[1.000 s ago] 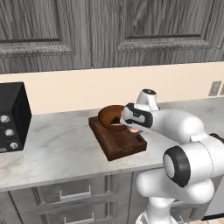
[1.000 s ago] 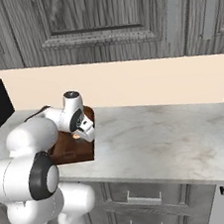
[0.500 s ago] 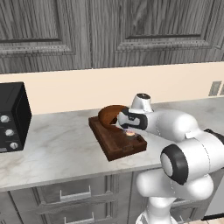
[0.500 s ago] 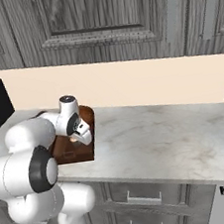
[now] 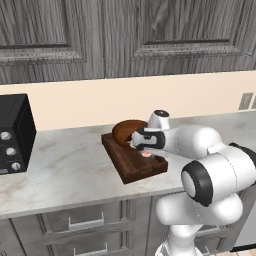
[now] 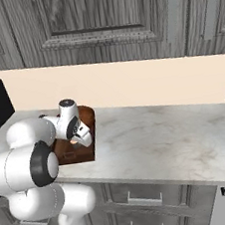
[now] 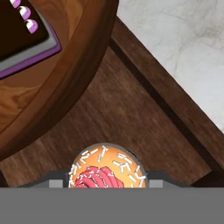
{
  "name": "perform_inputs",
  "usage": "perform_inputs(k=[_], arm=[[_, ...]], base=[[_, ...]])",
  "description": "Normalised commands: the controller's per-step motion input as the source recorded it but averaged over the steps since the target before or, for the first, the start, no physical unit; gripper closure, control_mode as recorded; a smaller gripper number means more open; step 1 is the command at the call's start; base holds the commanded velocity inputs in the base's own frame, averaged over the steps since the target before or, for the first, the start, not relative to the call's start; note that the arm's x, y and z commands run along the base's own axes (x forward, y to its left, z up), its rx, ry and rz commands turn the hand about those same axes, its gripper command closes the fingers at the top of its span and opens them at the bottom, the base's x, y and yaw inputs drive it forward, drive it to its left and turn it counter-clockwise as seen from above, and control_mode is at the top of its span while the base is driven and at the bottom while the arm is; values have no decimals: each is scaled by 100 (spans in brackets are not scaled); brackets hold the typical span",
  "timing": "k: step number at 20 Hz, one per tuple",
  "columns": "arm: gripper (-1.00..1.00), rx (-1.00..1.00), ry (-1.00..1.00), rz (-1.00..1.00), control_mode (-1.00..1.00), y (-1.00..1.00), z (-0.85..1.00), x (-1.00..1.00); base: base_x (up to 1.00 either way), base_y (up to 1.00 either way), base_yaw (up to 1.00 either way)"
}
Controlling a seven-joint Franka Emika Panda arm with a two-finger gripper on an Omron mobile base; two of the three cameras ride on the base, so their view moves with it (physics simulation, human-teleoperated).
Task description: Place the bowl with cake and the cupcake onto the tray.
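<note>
Tray [image 5: 131, 167]: I see the dark wooden tray lying on the marble counter [image 5: 60, 165], its long side running away from me at an angle. I use it as my landmark.
Bowl with cake [image 5: 127, 130]: the brown bowl sits on the far end of the tray. In the hand view its rim curves over the tray floor, and the dark cake slice [image 7: 19, 33] lies inside it on a purple-edged base.
Cupcake [image 5: 146, 154]: it is over the near half of the tray, close to the bowl's rim. In the hand view I see its pink frosting and pale sprinkles from above, right at the foot of the picture. Whether its base touches the tray floor I cannot tell.
Gripper [image 5: 145, 151]: the hand is low over the tray, just on the near side of the bowl. In the hand view its 2 fingers sit on either side of the cupcake, pinching it.
Toaster oven [image 5: 14, 132]: a black box with knobs, well apart from the tray, to its left on the counter.
Cabinets [image 5: 125, 37]: grey wood doors on the wall above the tray.
</note>
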Motion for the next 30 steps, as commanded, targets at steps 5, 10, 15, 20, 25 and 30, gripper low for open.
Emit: perform_inputs(k=[5,10,15,20,25,30], arm=[[100,0,0,0,-100,0,-11,0],[-100,0,0,0,-100,0,-1,0],[-100,0,0,0,-100,0,0,0],[-100,0,0,0,-100,-8,16,0],[-100,0,0,0,-100,-13,49,-8],[-100,0,0,0,-100,-11,32,-55]], base=[[0,0,0],[0,0,0],[0,0,0],[0,0,0],[0,0,0],[0,0,0]])
